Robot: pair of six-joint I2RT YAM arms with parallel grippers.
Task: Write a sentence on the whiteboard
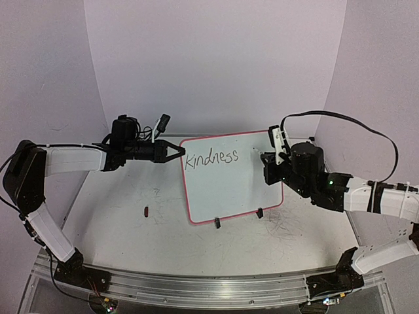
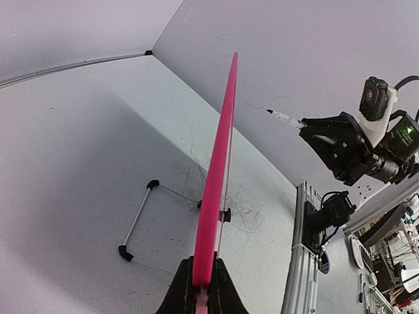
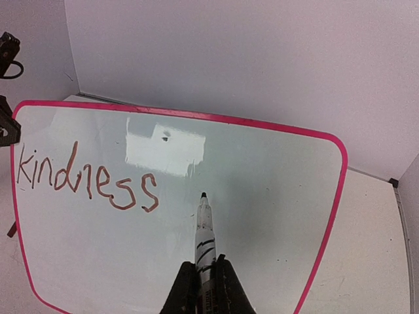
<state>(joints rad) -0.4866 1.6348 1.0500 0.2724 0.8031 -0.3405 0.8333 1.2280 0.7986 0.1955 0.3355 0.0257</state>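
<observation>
The scuffed white surface [image 1: 131,242] carries the whiteboard [image 1: 236,193] near its middle, closer to the far edge than the near one. The board is propped at a tilt on its two black clip feet [image 1: 217,223], with the written face towards the arms. The left pincer [image 1: 178,151] is clamped shut on the board's red-pink frame at its upper left edge, bracing it. The right pincer [image 3: 204,281] is closed around a marker [image 3: 204,229], which points at the board's face. Its tip sits just right of the last letter. From the left wrist view the tip looks to be apart from the face, though that is hard to confirm. Of the sentence [image 3: 85,180], only one word, "kindness", stands along the top left of the board, so the writing looks early on, paused between words. The next move calls for bringing the tip onto bare board, right of that word or on a fresh line beneath it. It needs light, even pressure while the left grip holds the board firm against the push. A small dark object [image 1: 146,210] lies on the surface, left of the board.
</observation>
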